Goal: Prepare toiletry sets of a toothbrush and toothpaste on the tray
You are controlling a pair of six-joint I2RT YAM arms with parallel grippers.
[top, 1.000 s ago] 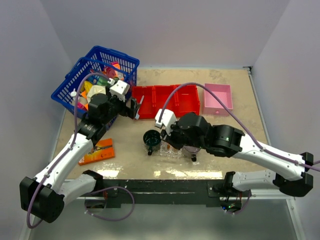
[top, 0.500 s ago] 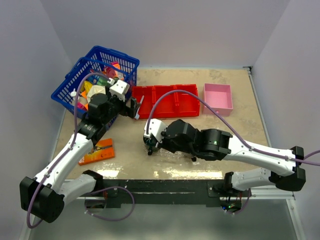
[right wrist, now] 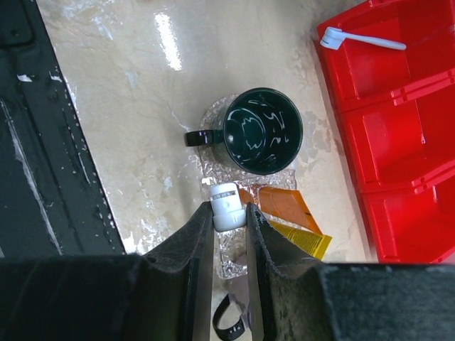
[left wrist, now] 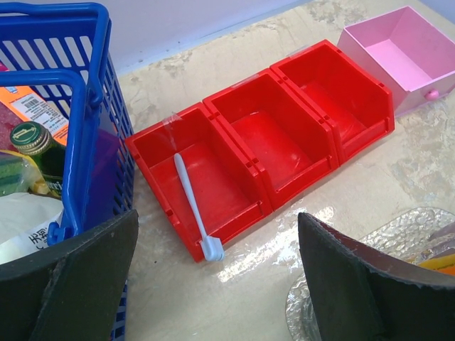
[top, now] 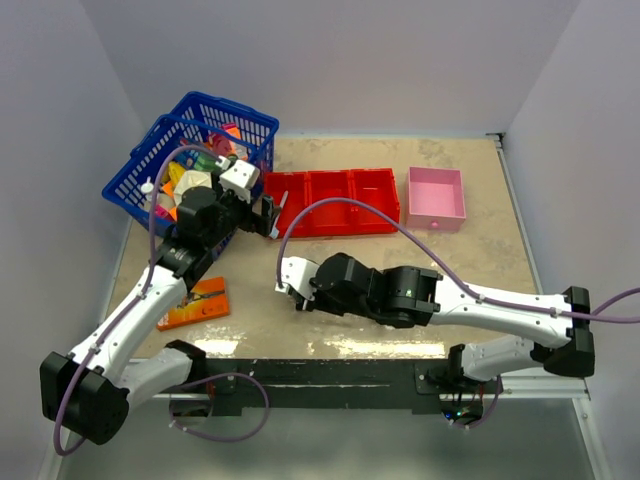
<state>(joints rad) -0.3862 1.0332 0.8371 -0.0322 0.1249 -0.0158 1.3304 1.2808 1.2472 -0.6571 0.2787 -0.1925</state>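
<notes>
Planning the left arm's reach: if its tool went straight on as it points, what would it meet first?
Likely the wall beyond the red bin, ahead of the open left tool; depth unclear.

I see a tan table (top: 480, 190). On it sit a blue basket (top: 130, 175), a red bin (top: 375, 190), a pink box (top: 437, 197), an orange pack (top: 195, 303) and a clear tray (left wrist: 384, 234).

Left arm (top: 150, 300) stretched forward, left gripper (top: 268, 217) spread wide. Right arm (top: 490, 300) reaching across to left, right gripper (right wrist: 227, 207) pointing down, pinching white-capped tube (right wrist: 227, 215).
</notes>
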